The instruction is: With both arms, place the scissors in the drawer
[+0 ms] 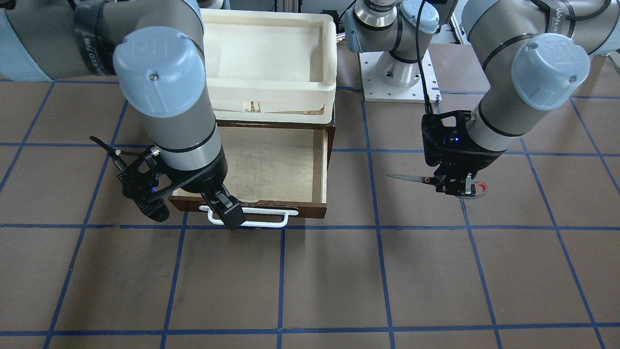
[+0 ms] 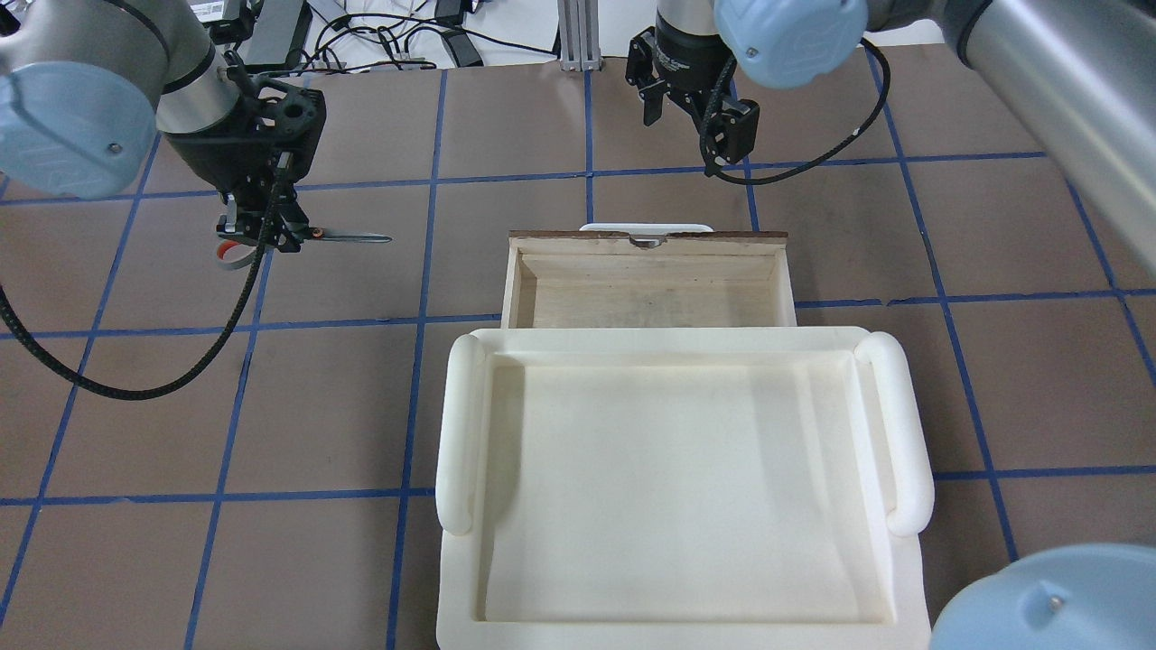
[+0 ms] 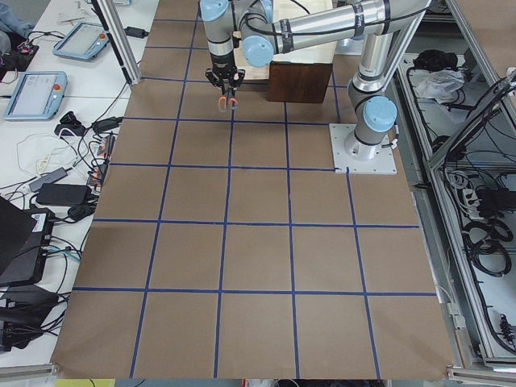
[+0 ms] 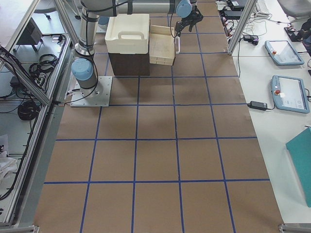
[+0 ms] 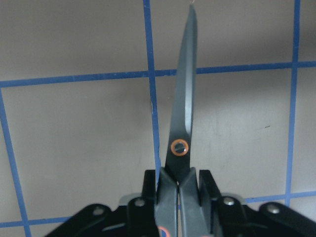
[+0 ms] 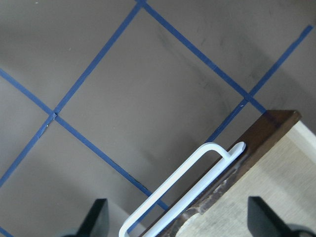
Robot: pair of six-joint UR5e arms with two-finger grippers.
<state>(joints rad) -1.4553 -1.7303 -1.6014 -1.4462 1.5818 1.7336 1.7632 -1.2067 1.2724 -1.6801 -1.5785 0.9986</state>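
Note:
My left gripper (image 1: 455, 186) (image 2: 262, 236) is shut on the scissors (image 1: 411, 178) (image 2: 352, 238) near their pivot and holds them level above the table, well to the side of the drawer. In the left wrist view the grey blades (image 5: 182, 123) stick out past the gripper (image 5: 177, 183), closed together. The dark brown drawer (image 1: 322, 165) (image 2: 650, 239) is pulled out, its pale plywood inside bare. My right gripper (image 1: 225, 208) (image 2: 684, 131) is open, over the drawer's white bar handle (image 1: 271, 223) (image 6: 187, 168), its fingers (image 6: 98, 219) wide apart.
A cream-white plastic bin (image 1: 271, 92) (image 2: 456, 415) sits on top of the cabinet behind the drawer. The left arm's base plate (image 1: 397, 87) is beside the bin. The brown table has a blue tape grid.

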